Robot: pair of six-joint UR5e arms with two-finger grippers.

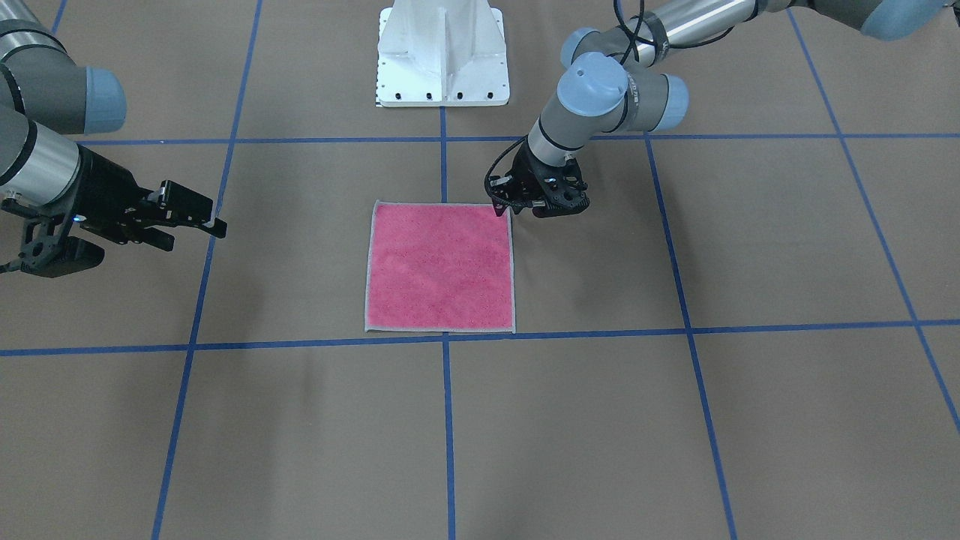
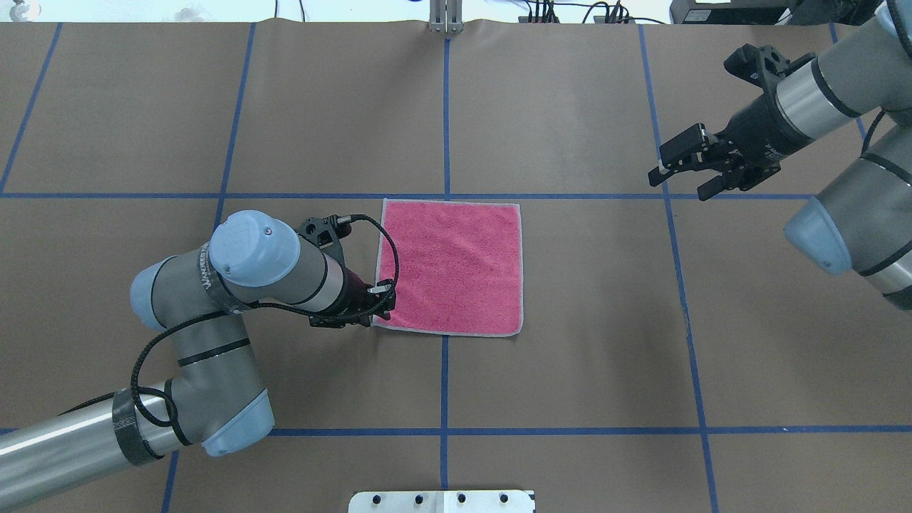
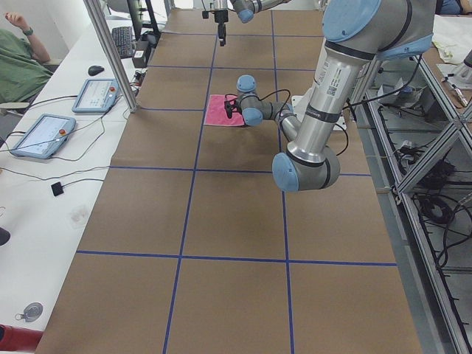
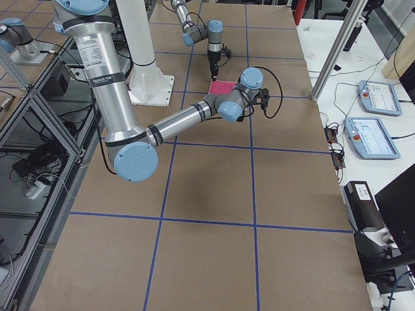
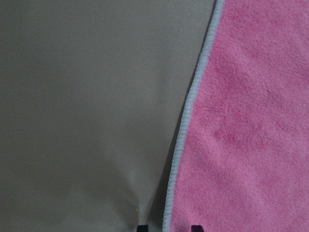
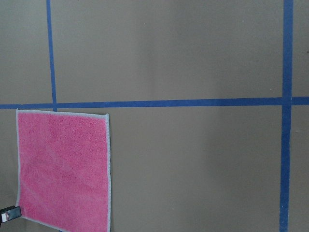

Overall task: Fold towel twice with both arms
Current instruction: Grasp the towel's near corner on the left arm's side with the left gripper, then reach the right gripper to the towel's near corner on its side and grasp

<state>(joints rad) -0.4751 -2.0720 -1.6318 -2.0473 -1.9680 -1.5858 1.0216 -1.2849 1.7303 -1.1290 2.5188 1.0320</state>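
1. So, first fold unstarted: your towel (image 2: 456, 267) lies flat on the table (image 2: 584, 370), pink up.
2. Left gripper (image 1: 502, 211) straddles its corner, fingers parted; right gripper (image 2: 677, 182) hangs unclenched, well apart.
3. Next, pinch; bring the right in.

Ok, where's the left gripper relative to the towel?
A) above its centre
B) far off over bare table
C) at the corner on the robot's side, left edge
C: the left gripper sits at the towel's robot-side left corner, jaws straddling the grey edging in the wrist view; the right gripper is the one far off.
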